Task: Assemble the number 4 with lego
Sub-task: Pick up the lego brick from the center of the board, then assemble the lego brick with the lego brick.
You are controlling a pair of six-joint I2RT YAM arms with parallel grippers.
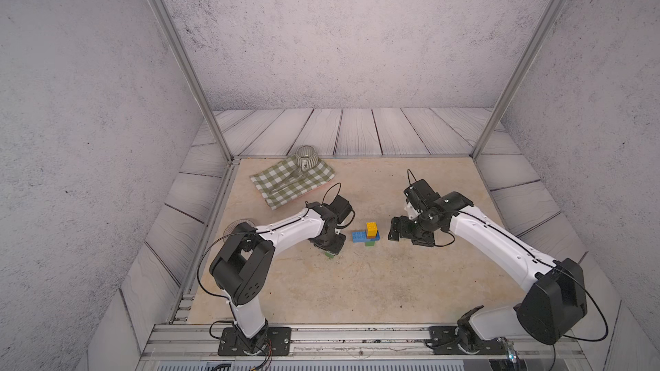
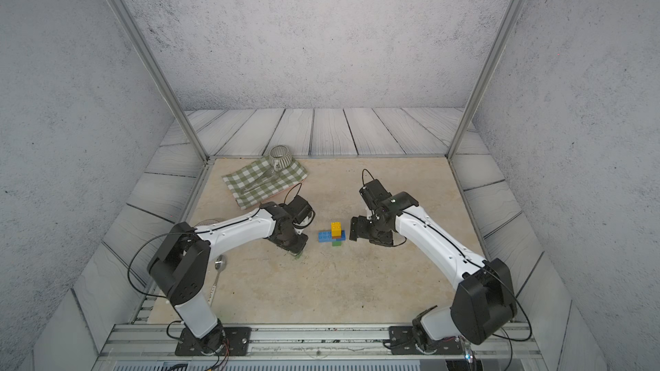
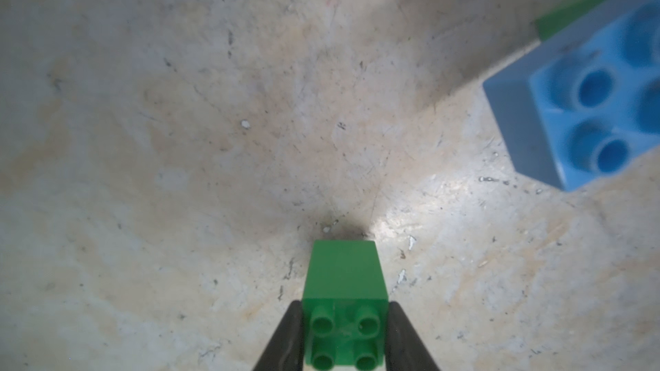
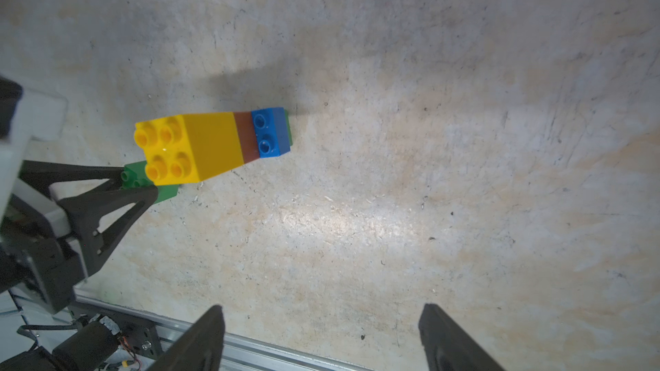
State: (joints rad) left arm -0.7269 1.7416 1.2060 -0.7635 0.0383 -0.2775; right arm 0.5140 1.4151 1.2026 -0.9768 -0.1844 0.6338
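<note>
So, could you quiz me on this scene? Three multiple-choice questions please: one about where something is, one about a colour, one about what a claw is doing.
1. Where is the yellow brick?
A. Lying on its own
B. Stacked on the brown brick
C. Held up in the air

2. What colour is the brick in the left gripper?
A. Red
B. Yellow
C. Green

3. How is the right gripper?
A. Open and empty
B. Shut tight on nothing
C. Shut on the yellow brick

Answers:
1 B: the right wrist view shows yellow sitting directly on brown.
2 C: the green brick sits between the two dark fingers in the left wrist view.
3 A: its fingers stand wide apart, with only bare table between them.
</note>
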